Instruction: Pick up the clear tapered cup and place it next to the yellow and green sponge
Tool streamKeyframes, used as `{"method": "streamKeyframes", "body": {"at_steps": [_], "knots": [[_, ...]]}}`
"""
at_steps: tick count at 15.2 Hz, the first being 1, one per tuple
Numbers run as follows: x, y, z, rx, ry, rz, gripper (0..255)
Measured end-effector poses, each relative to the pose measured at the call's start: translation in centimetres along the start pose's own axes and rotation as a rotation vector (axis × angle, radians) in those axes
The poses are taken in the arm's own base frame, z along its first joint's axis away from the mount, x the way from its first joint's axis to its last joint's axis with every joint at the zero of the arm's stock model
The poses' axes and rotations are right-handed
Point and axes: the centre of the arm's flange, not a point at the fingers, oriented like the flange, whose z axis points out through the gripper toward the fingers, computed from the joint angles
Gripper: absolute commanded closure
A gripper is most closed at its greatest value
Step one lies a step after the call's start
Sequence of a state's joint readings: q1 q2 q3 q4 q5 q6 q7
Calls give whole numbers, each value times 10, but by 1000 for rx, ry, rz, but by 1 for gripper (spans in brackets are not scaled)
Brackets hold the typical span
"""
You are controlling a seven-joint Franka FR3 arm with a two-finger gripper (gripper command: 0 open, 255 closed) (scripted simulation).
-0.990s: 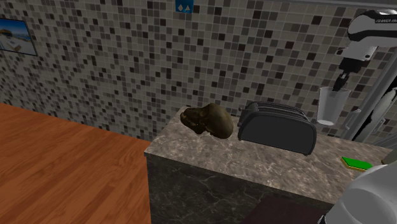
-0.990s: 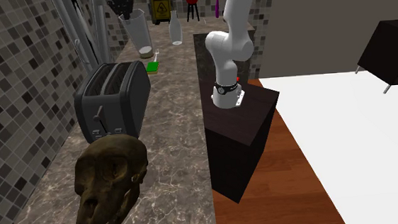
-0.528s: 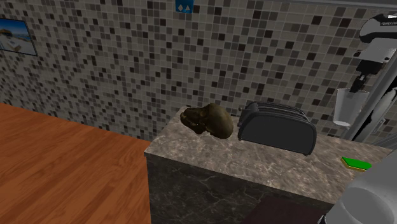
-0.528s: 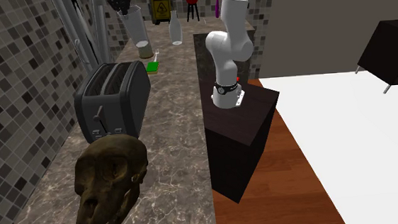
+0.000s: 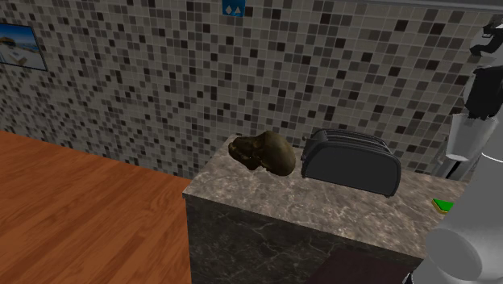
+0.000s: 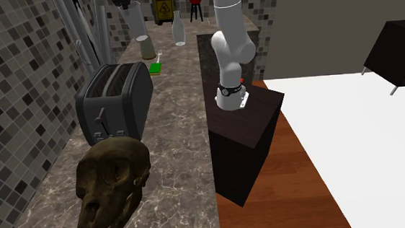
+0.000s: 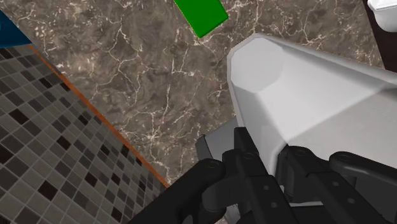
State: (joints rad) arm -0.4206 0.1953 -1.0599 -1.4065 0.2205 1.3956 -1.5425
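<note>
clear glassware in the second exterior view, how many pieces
2: a cup held in the pincer, and a bottle standing on the counter beyond the sponge. The toaster may hide more.

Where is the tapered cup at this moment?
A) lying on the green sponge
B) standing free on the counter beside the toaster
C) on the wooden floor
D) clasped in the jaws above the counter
D: in the wrist view the black jaws clasp the cup at its rim, with the marbled counter beneath it and the sponge lying apart from it.
</note>
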Motion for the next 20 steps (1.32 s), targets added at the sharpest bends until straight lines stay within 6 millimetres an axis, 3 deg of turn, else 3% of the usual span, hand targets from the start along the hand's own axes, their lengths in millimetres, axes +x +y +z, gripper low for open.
{"method": "streamKeyframes", "body": {"at_steps": [4,20], "knots": [[-5,10,16,1,1,-5,255],[-10,20,99,1,1,-6,255]]}}
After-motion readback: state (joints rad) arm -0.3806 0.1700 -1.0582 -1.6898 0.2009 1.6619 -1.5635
